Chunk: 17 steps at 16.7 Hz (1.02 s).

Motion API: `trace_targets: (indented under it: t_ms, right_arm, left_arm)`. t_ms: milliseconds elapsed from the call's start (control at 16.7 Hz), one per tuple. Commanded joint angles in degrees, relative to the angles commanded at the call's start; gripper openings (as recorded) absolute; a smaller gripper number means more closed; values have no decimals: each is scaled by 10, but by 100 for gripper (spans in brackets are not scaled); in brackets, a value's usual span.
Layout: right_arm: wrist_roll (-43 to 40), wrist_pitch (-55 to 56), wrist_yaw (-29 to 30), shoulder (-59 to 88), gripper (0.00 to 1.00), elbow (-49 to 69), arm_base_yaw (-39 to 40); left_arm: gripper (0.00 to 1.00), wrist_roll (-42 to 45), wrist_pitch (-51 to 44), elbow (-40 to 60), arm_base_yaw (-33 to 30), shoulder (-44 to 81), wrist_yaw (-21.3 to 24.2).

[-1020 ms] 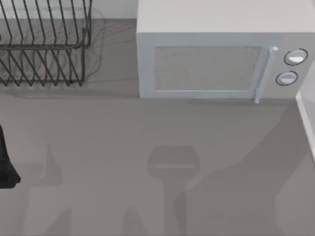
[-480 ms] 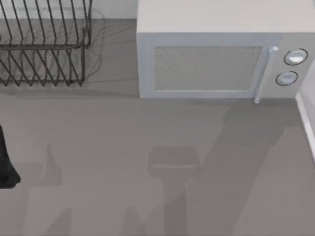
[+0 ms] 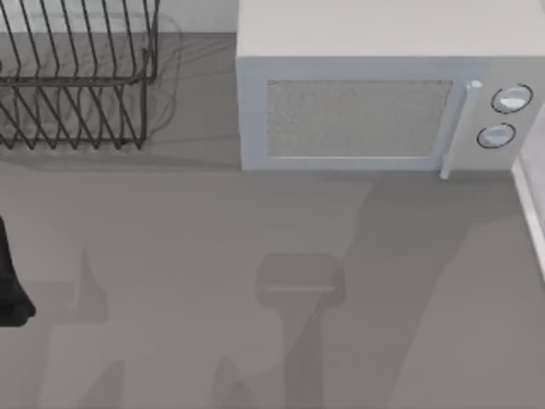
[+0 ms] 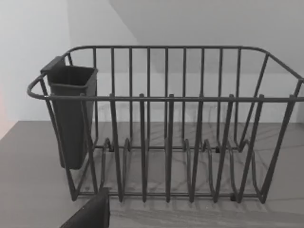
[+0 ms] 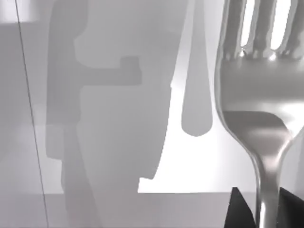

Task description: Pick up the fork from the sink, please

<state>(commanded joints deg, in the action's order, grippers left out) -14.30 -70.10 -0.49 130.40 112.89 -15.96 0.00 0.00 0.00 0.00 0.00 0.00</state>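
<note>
Between the right gripper's point(image 5: 262, 209) dark fingers point(image 5: 237, 209), fork point(image 5: 259, 90) handle being clamped, tines pointing away, pale sink point(image 5: 190, 161) lying beyond, left arm point(image 3: 10, 285) sitting at tabletop's point(image 3: 213, 230) left edge, its fingers' state unclear.

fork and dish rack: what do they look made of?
Fork: looks like polished metal, silvery with bright mirror-like highlights on the neck and tines; the right gripper clamps its handle. Dish rack: dark, thin wire rods, probably coated metal, matte with little glare. Its caddy looks like dull dark plastic.
</note>
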Motion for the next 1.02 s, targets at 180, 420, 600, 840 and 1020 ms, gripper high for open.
trace_targets:
  t_ms: [180, 420, 600, 840, 1020]
  right_arm:
    - [50, -11, 1, -57, 0, -49, 48]
    - [165, -35, 4, -195, 0, -162, 160]
    - [263, -54, 6, -312, 0, -263, 265]
    - [367, -71, 5, -424, 0, -373, 378]
    - [393, -75, 5, -450, 0, -399, 404]
  left_arm:
    - [100, 0, 0, 0, 0, 0, 0]
    - [100, 0, 0, 0, 0, 0, 0]
    - [100, 0, 0, 0, 0, 0, 0]
    - [100, 0, 0, 0, 0, 0, 0]
    - [100, 0, 0, 0, 0, 0, 0]
